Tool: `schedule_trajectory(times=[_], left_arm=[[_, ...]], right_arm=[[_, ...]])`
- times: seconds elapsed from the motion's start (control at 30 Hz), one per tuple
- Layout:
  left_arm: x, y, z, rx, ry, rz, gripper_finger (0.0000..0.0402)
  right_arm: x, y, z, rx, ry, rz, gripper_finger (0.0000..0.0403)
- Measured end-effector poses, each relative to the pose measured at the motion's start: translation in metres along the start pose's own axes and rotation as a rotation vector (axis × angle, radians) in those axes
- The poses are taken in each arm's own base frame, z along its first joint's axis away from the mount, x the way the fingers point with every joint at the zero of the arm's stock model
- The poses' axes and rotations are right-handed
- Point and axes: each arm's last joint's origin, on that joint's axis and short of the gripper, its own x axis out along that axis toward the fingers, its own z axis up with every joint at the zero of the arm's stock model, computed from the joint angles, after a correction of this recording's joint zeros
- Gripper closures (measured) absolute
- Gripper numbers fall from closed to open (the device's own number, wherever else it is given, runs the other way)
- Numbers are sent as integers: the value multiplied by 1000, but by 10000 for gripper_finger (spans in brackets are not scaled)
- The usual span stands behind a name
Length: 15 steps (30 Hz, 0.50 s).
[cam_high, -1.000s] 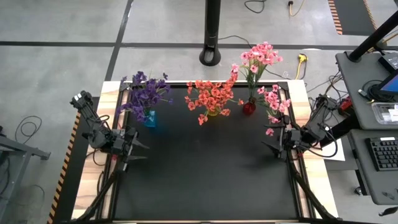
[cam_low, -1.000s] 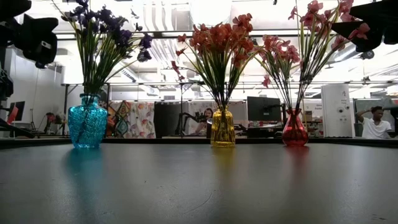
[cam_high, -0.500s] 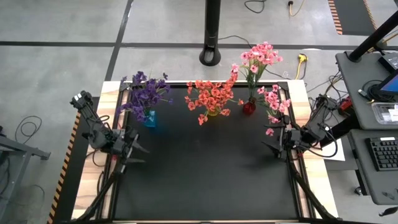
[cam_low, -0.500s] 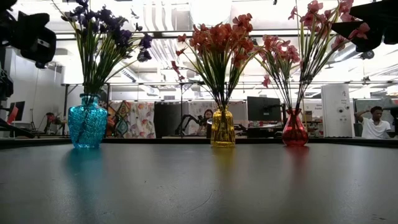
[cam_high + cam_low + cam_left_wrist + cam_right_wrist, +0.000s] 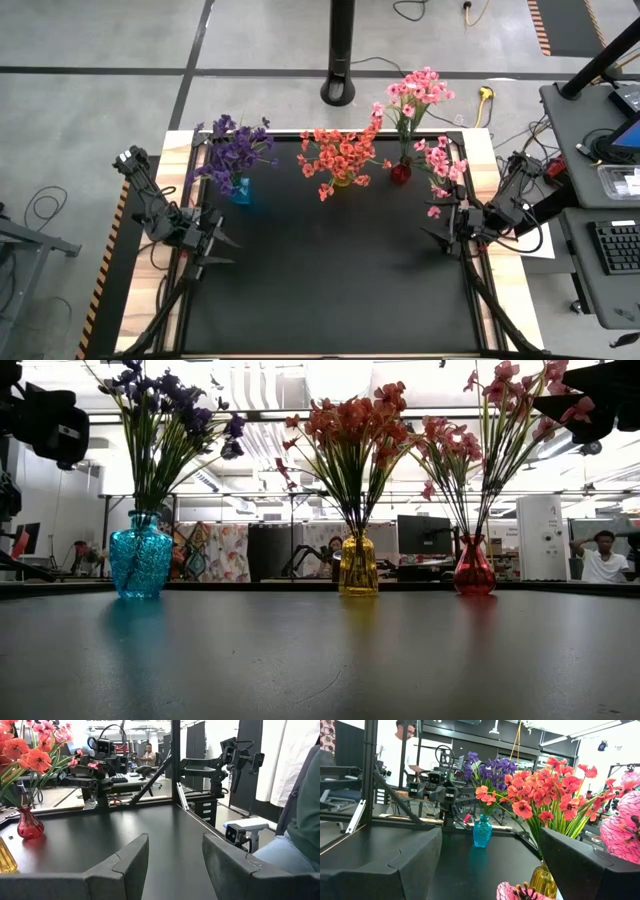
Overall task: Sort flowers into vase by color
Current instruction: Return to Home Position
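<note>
Nearest lies the bare black table [image 5: 330, 300], with nothing on it. Midway back, the left gripper [image 5: 226, 245] hangs over the left edge and the right gripper [image 5: 434, 240] over the right edge, well apart and pointing in toward each other. Both are empty with fingers spread: each wrist view shows a wide gap between its own dark fingers [image 5: 127, 865], [image 5: 390, 865]. The low view shows only dark arm parts in its top corners, so it settles nothing about the jaws. Along the far edge stand three vases in a row: blue vase [image 5: 140, 555] on the left, yellow vase [image 5: 359, 565] in the middle, red vase [image 5: 474, 568] on the right. The purple flowers [image 5: 165, 400] are in the blue, the orange flowers [image 5: 350, 420] in the yellow and the pink flowers [image 5: 500, 390] in the red. The low view shows the stems upright, long axis vertical, fanning outward from each neck with the blossoms on top. From above the stems scarcely show, and the heads spread over the vases, one pink cluster reaching past the far table edge. Beyond, the low view shows a room with a person [image 5: 603, 555] in a white shirt.
</note>
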Motion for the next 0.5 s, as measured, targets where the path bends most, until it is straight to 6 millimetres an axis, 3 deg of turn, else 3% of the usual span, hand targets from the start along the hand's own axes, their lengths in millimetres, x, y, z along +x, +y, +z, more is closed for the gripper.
schedule_trajectory(times=[0.5], left_arm=[[0, 2, 0, -24, 3, 68, 233]], right_arm=[[0, 0, 0, 0, 0, 0, 78]])
